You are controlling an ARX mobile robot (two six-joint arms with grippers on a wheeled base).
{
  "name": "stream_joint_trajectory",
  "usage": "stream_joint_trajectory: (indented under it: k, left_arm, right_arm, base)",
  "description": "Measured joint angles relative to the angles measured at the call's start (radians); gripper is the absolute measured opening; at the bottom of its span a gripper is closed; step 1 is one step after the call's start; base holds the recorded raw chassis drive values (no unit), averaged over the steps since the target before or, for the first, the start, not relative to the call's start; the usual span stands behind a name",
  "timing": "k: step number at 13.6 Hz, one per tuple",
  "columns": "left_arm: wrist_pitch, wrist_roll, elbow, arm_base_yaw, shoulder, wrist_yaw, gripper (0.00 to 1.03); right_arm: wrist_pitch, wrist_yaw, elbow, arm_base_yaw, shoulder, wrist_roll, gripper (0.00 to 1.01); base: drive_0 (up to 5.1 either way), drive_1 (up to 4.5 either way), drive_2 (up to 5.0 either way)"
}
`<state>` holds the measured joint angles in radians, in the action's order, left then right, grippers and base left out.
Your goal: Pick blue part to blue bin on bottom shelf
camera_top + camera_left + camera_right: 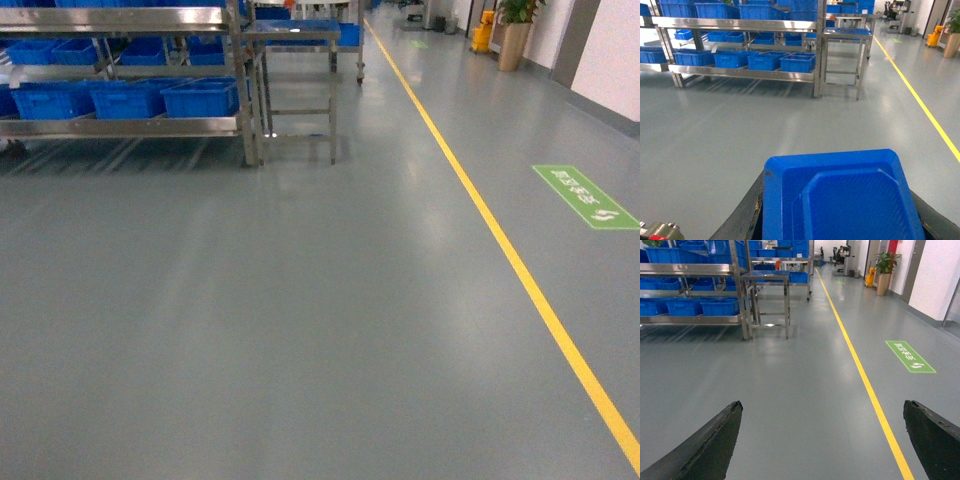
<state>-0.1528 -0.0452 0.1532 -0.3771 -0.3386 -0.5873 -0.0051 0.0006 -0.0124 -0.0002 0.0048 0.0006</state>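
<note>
Black rubber fingers [700,450] of the right gripper [822,440]: spread wide, one at each lower corner of the right wrist view, nothing between them, bare floor [805,390] beneath.

Blue part [840,197]: bright-blue plastic, seen close in the left wrist view, filling the space between the dark fingers [737,220] of the left gripper [840,220]; the fingers show at both lower sides of the part, pressed against its walls. A raised moulded panel shows on the face turned to the camera.

Grey floor, glossy, ahead of both grippers.

Yellow line [520,270]: painted on the floor, running away to the right of the right gripper.

Green floor marking [585,196]: beyond the yellow line, further right.

Steel rack [745,25]: well ahead and to the left of the left gripper, silver rails and uprights. Bottom shelf [742,73]: carries a row of blue totes [765,61], side by side. Upper levels hold more blue totes.

Steel surface [847,34]: small stand just right of the rack, blue top.

Potted plant [884,270]: far end, by the right wall, near a yellow object too small to identify.
</note>
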Motion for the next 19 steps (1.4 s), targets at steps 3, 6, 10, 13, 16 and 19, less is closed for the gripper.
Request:
stream_joint_trajectory:
  k: [3,6,10,13,16,19]
  left_arm:
    - [0.000,0.000,0.000,0.001,0.004,-0.001,0.44]
    - [0.001,0.000,0.000,0.001,0.002,-0.001,0.44]
    - [0.001,0.000,0.000,0.001,-0.001,0.000,0.44]
    - [-0.003,0.000,0.000,0.001,0.001,-0.003,0.44]
    - [0.002,0.000,0.000,0.001,0.000,-0.004,0.44]
    - [-0.001,0.000,0.000,0.001,0.000,-0.003,0.44]
  right_arm:
    - [-0.002,0.000,0.000,0.000,0.000,0.000,0.98]
    - [0.002,0.000,0.000,0.000,0.000,0.000,0.98]
    - [0.000,0.000,0.000,0.000,0.000,0.000,0.98]
    - [-0.001,0.000,0.000,0.000,0.000,0.000,0.98]
    - [0.003,0.000,0.000,0.000,0.000,0.000,0.98]
    - [-0.002,0.000,0.000,0.000,0.000,0.000,0.98]
  base:
    - [0.1,4.26,-4.0]
    - [0.0,4.09,-4.2]
    - [0.0,4.12,-4.1]
    - [-0.1,4.07,-4.2]
    - [0.0,4.09,-4.2]
    - [0.0,4.12,-4.1]
